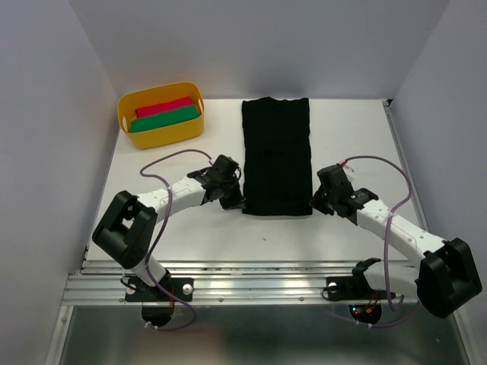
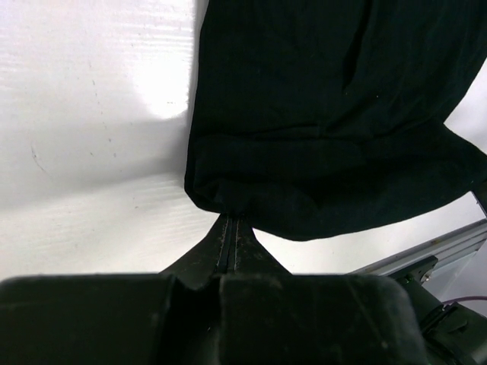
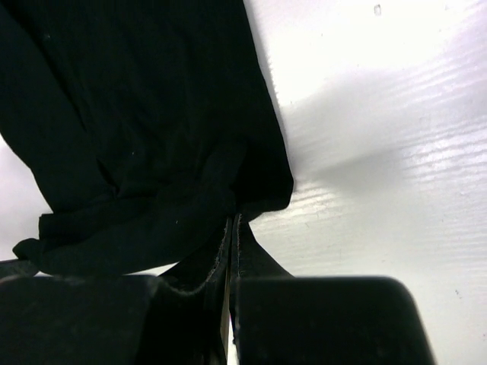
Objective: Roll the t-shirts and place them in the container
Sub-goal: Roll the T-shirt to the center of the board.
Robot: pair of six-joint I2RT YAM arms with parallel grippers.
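While my left end effector is pressed almost closed, with only a hairline slit between its fingers, it pinches the near left corner of the shirt. The hem bunches into a soft fold right at the tips. My right end effector is just as narrow and grips the near right corner, where the cloth wrinkles and lifts a little off the worktop.

From the top view, the shirt is plain matte black, folded into a long strip. It lies flat down the middle of the worktop, its near edge between my two end effectors and its far edge close to the back wall. Both wrists sit low, just beside the strip on either side.

Well apart from the shirt, in the far left corner, stands a yellow tub. A red cloth and a green cloth lie side by side inside it, the red one farther back. A purple cable loops over my left arm, and another arcs over my right. A metal rail runs along the near edge of the worktop, with my bases bolted to it. Pale walls close in on the left, the right and behind.
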